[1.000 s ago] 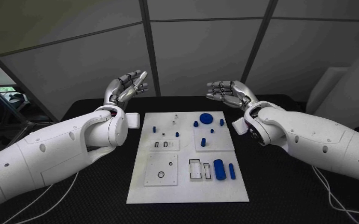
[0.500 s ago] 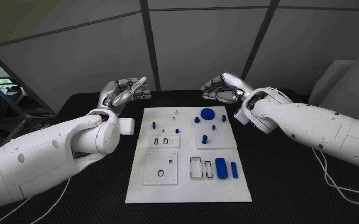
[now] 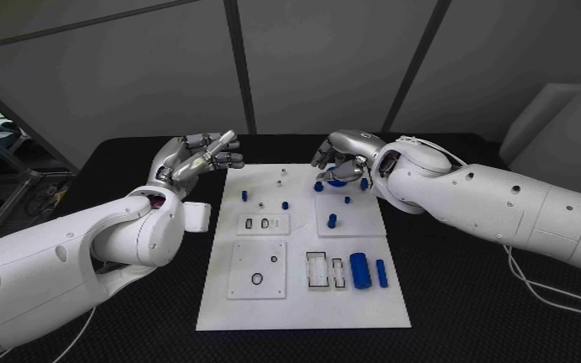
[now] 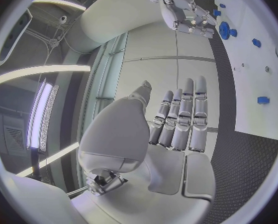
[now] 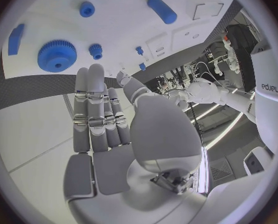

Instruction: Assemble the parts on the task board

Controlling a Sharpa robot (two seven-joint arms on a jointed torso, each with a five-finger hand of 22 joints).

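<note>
A: Arm shells? 
B: Both glossy white, rounded and bulky, with small dark round screw recesses dotted along the left arm and right arm. 
A: Hands? 
B: Left hand and right hand are silver metal, segmented fingers with darker joints between the links. In the wrist views the palms are smooth pale-grey plates, and the thumb base is a large rounded housing with exposed metal hardware beneath it. 
A: Cabling? 
B: Thin white cable loops over the right wrist; another trails below the right forearm. 
A: Markings? 
B: "sharpa" in dark letters on a white shell.
</note>
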